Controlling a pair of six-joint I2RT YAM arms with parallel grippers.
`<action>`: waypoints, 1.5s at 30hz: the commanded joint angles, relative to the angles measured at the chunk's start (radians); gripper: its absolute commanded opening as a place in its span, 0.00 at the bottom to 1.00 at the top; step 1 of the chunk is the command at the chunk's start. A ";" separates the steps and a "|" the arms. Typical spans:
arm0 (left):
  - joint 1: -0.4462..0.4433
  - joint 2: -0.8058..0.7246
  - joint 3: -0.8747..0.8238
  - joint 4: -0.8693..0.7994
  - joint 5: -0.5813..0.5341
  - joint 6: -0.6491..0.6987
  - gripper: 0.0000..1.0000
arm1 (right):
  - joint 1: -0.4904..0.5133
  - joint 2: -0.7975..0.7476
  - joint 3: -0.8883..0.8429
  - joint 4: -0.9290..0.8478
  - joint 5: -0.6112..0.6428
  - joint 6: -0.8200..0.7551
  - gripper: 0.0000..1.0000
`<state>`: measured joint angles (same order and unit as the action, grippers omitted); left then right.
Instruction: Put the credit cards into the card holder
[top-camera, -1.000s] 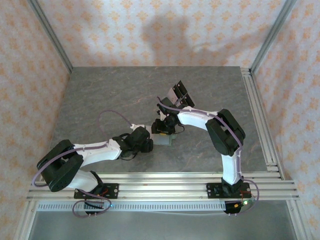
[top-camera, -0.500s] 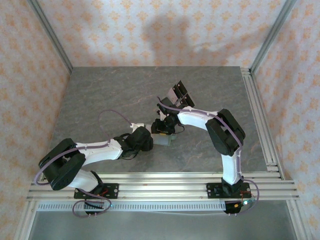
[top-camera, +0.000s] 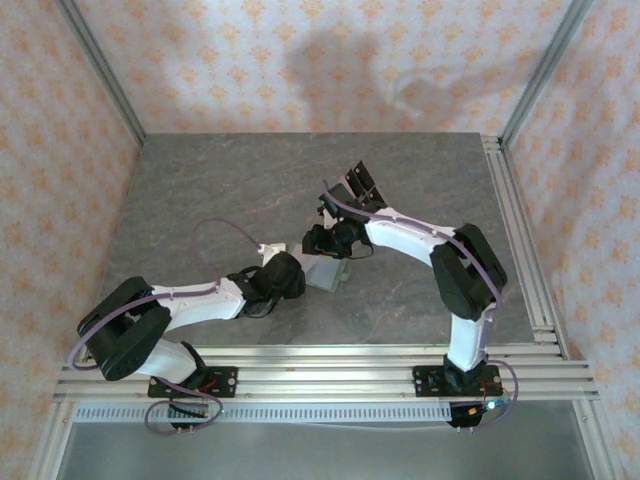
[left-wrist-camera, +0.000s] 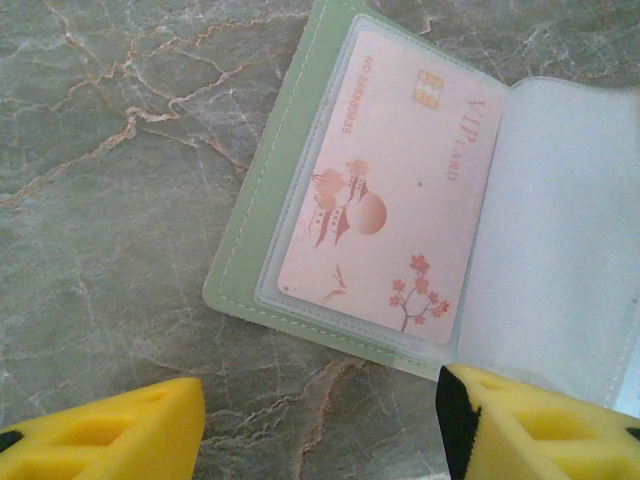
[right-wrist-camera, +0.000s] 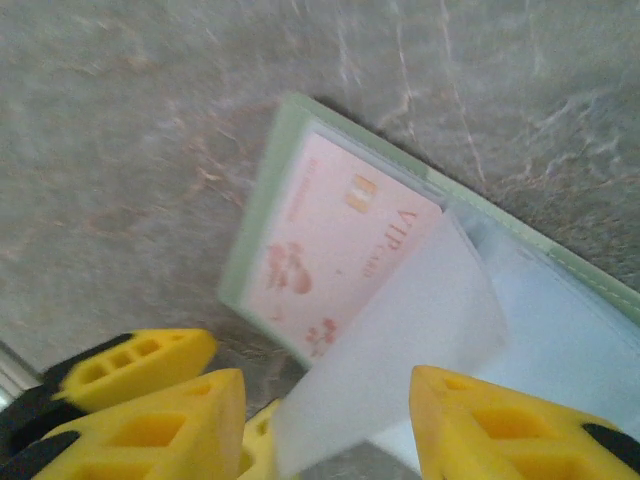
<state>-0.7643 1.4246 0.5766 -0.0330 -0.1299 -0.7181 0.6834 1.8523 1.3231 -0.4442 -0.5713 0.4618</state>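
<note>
The left gripper (left-wrist-camera: 318, 412) is hovering with its jaws spread at the near edge of the card holder (left-wrist-camera: 238, 262), which is lying open on the table (top-camera: 220, 190) with one pink card (left-wrist-camera: 385, 205) sitting in its clear sleeve. The right gripper (right-wrist-camera: 325, 425) is standing spread around a loose clear leaf (right-wrist-camera: 410, 330), apparently not pinching it. Loading looks partway done, with black cards (top-camera: 358, 183) lying beyond, so the next move is calling for fetching one

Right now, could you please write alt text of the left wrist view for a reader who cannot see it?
An open sage-green card holder lies on a grey marbled table, a pink VIP card with blossoms tucked in its clear pocket. A frosted sleeve covers the other half, and the left gripper stands open along the bottom edge.
</note>
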 joint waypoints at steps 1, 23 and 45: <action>-0.003 0.017 0.007 0.021 -0.053 -0.019 0.64 | -0.005 -0.078 -0.011 0.021 0.036 0.041 0.47; 0.061 0.008 0.066 -0.202 -0.225 -0.073 0.66 | -0.007 -0.241 -0.237 -0.051 0.314 0.034 0.47; 0.077 -0.114 0.117 -0.331 -0.178 -0.011 0.65 | -0.008 -0.176 -0.274 -0.100 0.251 -0.137 0.00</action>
<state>-0.6926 1.3449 0.6685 -0.3042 -0.2958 -0.7506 0.6777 1.7191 1.0534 -0.4709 -0.3149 0.4183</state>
